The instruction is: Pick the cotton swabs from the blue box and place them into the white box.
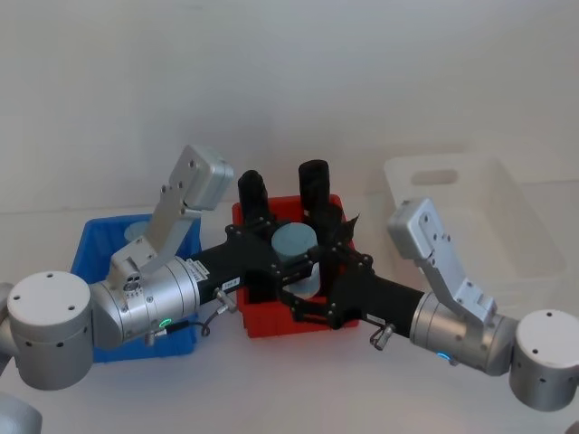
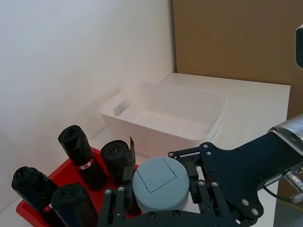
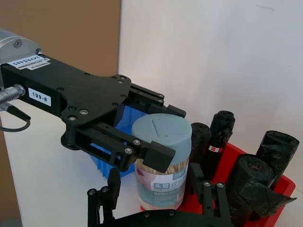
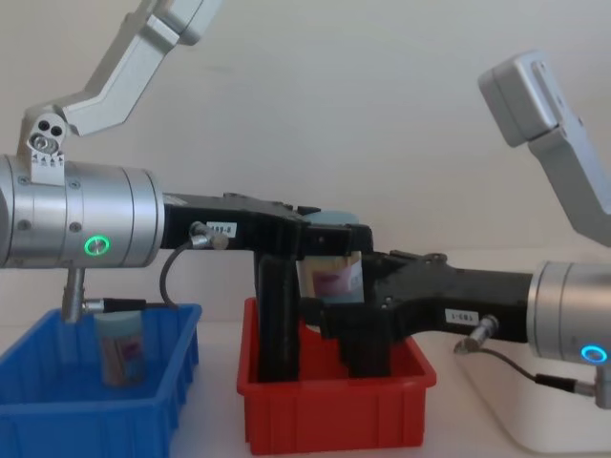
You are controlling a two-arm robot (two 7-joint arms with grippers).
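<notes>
Over the middle of the worktop, above the red bin point(image 1: 271, 321), one cotton swabs jar point(image 3: 161, 187) hangs upright between the two arms. The left gripper point(image 1: 282, 258) is clamped across it just under the blue-grey lid, while the right gripper point(image 1: 318, 276) brackets its labelled lower body; whether that one is pinching or merely around it cannot be told. A second jar point(image 4: 119, 348) stands in the blue box point(image 4: 95, 420) at the worktop's left edge, and the white box point(image 1: 534, 235) sits at the right edge, apart from both grippers. The held jar looks light and rigid, its clear wall smooth and likely slippery, its flip lid a weak point that could pop under pressure. The safest hold seems to be across the round body on the label band, squarely through the axis, with a moderate squeeze.
</notes>
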